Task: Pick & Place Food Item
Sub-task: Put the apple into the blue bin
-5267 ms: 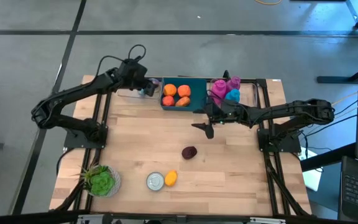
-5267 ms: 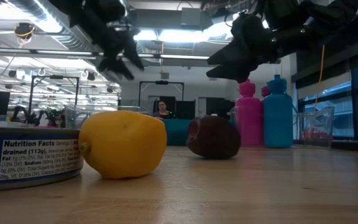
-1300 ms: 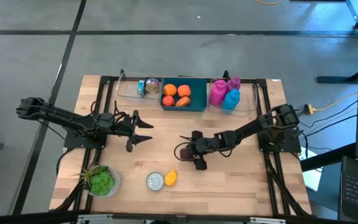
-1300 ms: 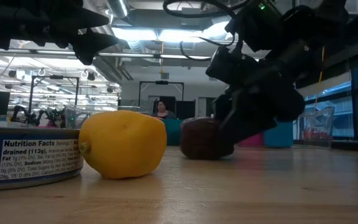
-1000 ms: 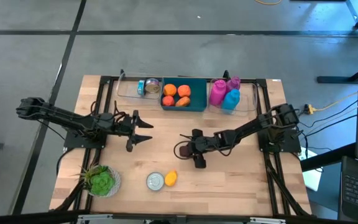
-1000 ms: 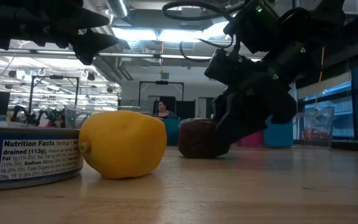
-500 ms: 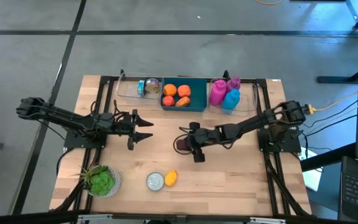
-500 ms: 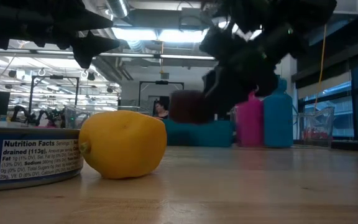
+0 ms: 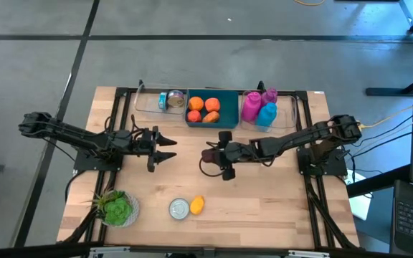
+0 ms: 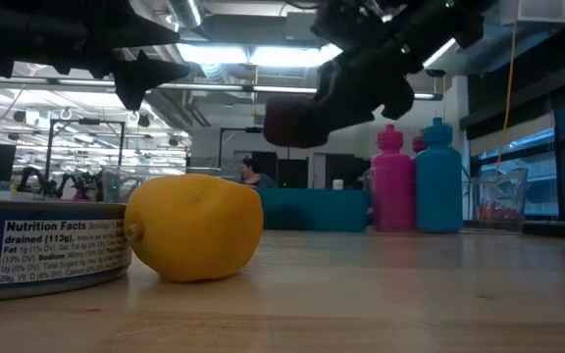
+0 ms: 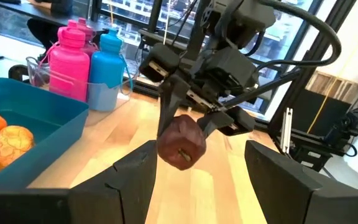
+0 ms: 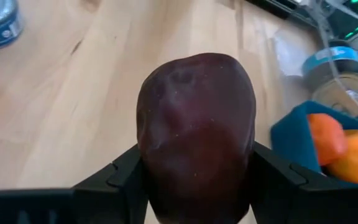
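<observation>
The right claw (image 9: 211,158) is gripping a dark red apple (image 12: 195,134) across its widest part above the middle of the counter (image 9: 278,201), a light, firm, smooth fruit probably prone to slipping, while farther left the left claw (image 9: 169,150) is hovering open.

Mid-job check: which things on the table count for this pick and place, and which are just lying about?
In the job:
- dark red fruit, clamped in the right gripper and lifted off the table
- teal bin holding orange fruits, the likely drop spot
- left gripper, moving slowly, jaws open

Lying about:
- lemon
- tin can
- pink and blue bottles
- leafy greens
</observation>
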Controlling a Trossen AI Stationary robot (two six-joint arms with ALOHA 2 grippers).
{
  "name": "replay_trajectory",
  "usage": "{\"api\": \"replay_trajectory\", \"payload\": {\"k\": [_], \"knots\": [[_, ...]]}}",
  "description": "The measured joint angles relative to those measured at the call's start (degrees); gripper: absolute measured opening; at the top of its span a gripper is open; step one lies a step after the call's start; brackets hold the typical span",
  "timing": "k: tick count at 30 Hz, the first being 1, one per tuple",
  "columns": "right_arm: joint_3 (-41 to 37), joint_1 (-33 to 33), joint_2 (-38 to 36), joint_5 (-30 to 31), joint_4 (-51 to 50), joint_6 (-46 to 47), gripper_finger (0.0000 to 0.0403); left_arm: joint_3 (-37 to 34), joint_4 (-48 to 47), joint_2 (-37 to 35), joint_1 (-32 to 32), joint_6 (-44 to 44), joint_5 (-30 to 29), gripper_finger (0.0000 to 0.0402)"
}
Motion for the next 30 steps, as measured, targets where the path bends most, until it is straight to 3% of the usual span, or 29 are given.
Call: {"api": "replay_trajectory", "payload": {"k": [3, 8, 15, 19, 25, 30], "knots": [[1.09, 0.0, 0.0, 1.39, -0.7, -0.84, 0.0204, 0.0, 0.04, 0.0, -0.02, -2.06, -1.53, 0.0235], [4.44, 0.02, 0.0, 3.79, -0.43, -3.49, 0.0204, 0.0, 0.1, 1.16, 0.27, -10.62, -9.59, 0.0235], [8.41, 0.02, 0.0, 4.45, -0.56, -7.18, 0.0204, 0.0, 7.25, 7.67, 2.03, -18.43, -10.29, 0.0235], [8.55, 0.02, 0.0, 4.45, -1.08, -7.66, 0.0204, 1.63, 16.04, 12.5, 2.1, -18.42, -8.06, 0.0237], [8.55, 0.37, 0.0, 4.45, -1.41, -7.67, 0.0204, 8.43, 14.77, 20.14, 2.84, -21.13, -1.11, 0.0259], [8.55, 1.44, 0.0, 4.81, -2.46, -7.33, 0.0204, 13.71, 14.52, 27.89, 2.89, -23.36, 0.14, 0.0286]]}}
